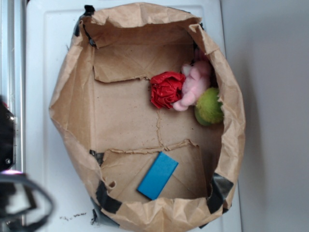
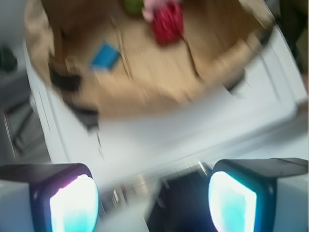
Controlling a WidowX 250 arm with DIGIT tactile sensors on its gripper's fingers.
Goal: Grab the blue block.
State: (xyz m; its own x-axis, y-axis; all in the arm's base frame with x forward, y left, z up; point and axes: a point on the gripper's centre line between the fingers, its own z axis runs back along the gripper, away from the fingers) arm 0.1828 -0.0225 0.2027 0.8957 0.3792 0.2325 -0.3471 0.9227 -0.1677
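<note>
The blue block (image 1: 158, 175) is a flat bright blue rectangle lying on the floor of a brown paper bag (image 1: 72, 96), near its front wall. The blurred wrist view shows the blue block (image 2: 105, 56) far ahead at upper left, inside the same bag (image 2: 145, 96). My gripper (image 2: 153, 203) stands open outside the bag, well short of the block, with its two glowing pads (image 2: 75, 205) wide apart and nothing between them. A dark blurred shape at the lower left of the exterior view (image 1: 14, 193) seems to be part of the arm.
A red wrinkled ball (image 1: 166, 89), a pink soft toy (image 1: 197, 83) and a fuzzy green ball (image 1: 209, 107) crowd the bag's far right side. The bag's crumpled walls, patched with black tape (image 1: 107, 199), rise all round. A white surface (image 1: 43, 48) lies under the bag.
</note>
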